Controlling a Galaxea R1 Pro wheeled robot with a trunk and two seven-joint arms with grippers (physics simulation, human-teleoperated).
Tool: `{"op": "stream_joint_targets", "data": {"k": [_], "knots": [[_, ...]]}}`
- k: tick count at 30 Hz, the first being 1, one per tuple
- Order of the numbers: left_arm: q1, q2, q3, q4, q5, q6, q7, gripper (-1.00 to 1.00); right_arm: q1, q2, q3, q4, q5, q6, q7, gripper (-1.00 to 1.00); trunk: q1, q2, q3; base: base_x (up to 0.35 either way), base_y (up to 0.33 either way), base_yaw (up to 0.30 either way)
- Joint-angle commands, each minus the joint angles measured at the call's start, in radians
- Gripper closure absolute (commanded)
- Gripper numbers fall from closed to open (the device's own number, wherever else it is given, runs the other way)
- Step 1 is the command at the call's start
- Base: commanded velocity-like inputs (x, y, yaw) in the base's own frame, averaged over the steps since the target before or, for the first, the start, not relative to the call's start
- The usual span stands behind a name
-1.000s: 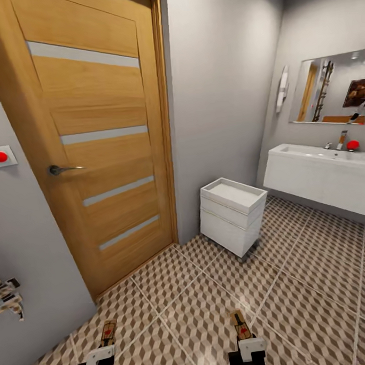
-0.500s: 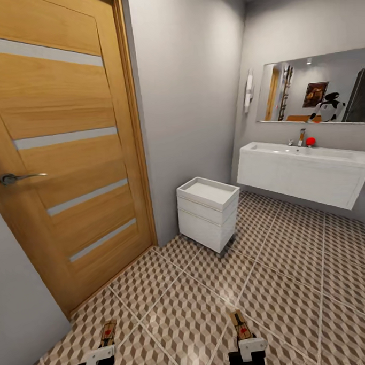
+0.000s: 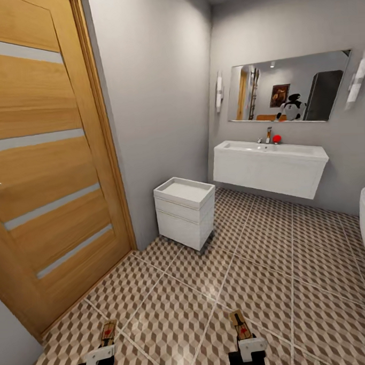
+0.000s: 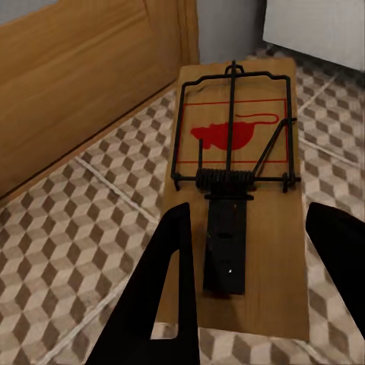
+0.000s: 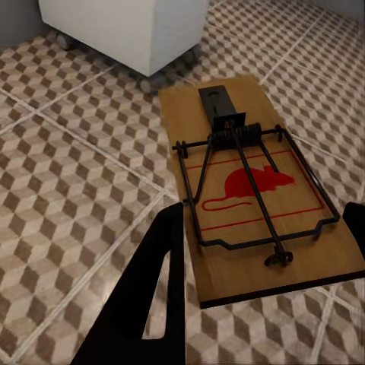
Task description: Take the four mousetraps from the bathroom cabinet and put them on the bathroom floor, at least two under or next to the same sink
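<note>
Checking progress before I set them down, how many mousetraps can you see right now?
2. One mousetrap is held in the left gripper, the other mousetrap in the right gripper, both above the patterned bathroom floor. Others may be out of view.

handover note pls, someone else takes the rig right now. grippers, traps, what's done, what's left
Left gripper: shut on a mousetrap, carried above the bathroom floor.
Right gripper: shut on a second mousetrap, also off the floor.
Sink is ahead to the right on the far wall, a white wheeled drawer unit stands left of it, and the wooden door is at left.
Done: two traps in hand.
Left: set both down by or under the sink; the other two traps are out of frame.
</note>
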Motion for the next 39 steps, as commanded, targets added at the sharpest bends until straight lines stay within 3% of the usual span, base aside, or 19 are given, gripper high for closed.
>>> {"op": "stream_joint_targets", "data": {"k": [1,39], "knots": [[-0.001,0.000,-0.006,0.002,-0.007,-0.003,0.010,1.00,-0.001,0.000,0.003,0.001,0.008,0.000,-0.010,1.00,0.000,-0.001,-0.001,0.000,0.000,-0.295],[-0.001,0.000,-0.006,0.002,-0.007,-0.003,0.010,1.00,-0.001,0.000,0.004,0.001,0.008,0.000,-0.010,1.00,0.000,-0.001,-0.022,0.000,0.000,-0.295]]}}
